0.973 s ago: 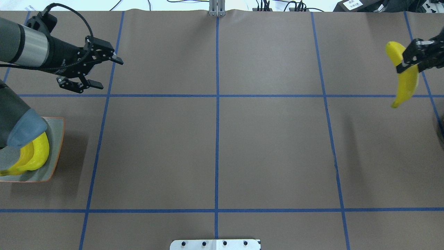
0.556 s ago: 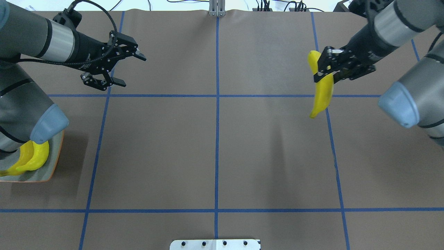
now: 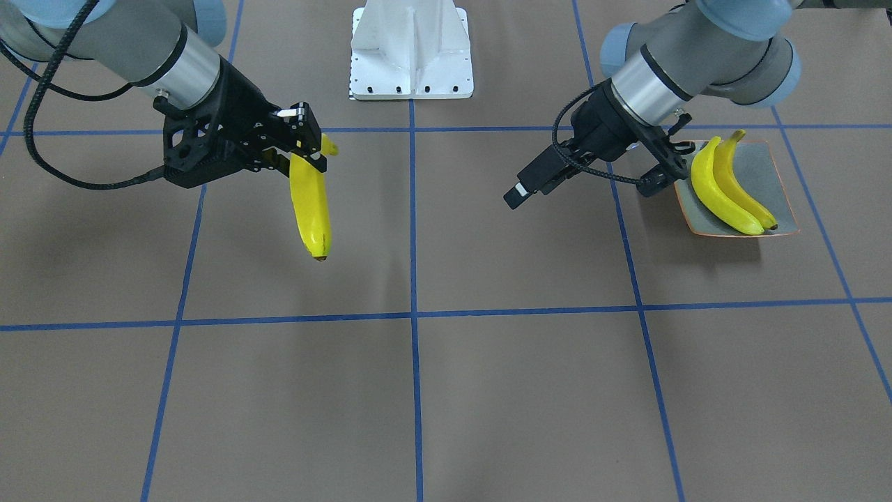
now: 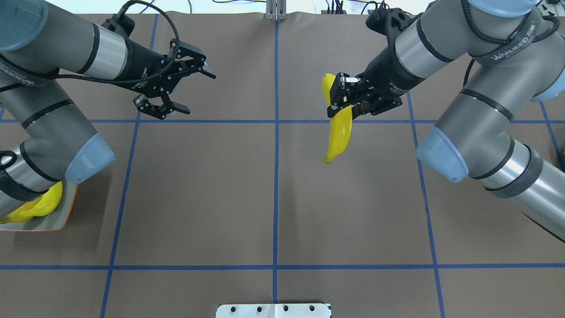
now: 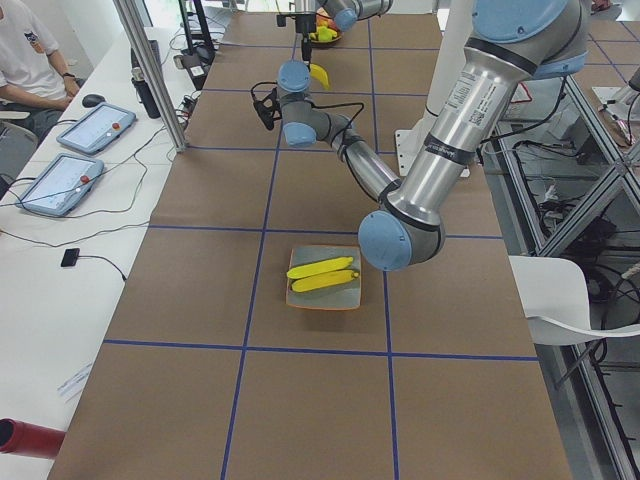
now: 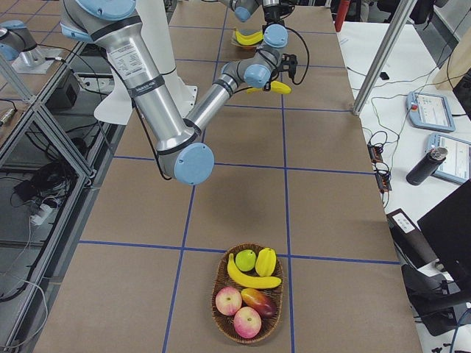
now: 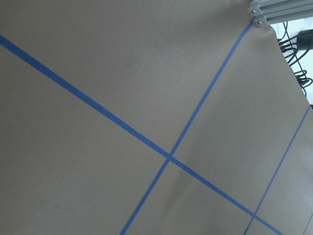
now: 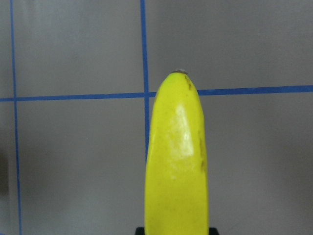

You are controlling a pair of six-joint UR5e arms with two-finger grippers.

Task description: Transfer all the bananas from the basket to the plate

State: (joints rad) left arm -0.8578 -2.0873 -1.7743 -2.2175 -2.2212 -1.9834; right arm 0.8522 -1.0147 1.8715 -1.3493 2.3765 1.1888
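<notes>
My right gripper [image 4: 337,95] is shut on a yellow banana [image 4: 339,132] near its stem end and holds it above the table, right of the centre line. The banana hangs tip down in the front view [image 3: 311,209] and fills the right wrist view [image 8: 176,161]. My left gripper [image 4: 198,92] is open and empty, in the air left of centre. The grey-green plate [image 3: 770,174] with an orange rim holds two bananas [image 3: 725,188] side by side at the table's left end. The basket [image 6: 218,279] at the right end holds one more banana [image 6: 254,280].
The basket also holds apples [image 6: 246,321], a mango and a green fruit. The robot's white base [image 3: 411,49] stands at the near middle edge. Blue tape lines cross the brown table. An operator [image 5: 30,50] sits beyond the far edge, with tablets.
My right arm has carried the banana leftwards from the table's right end to near the centre line. My left gripper has moved rightwards toward the centre and stayed open.
</notes>
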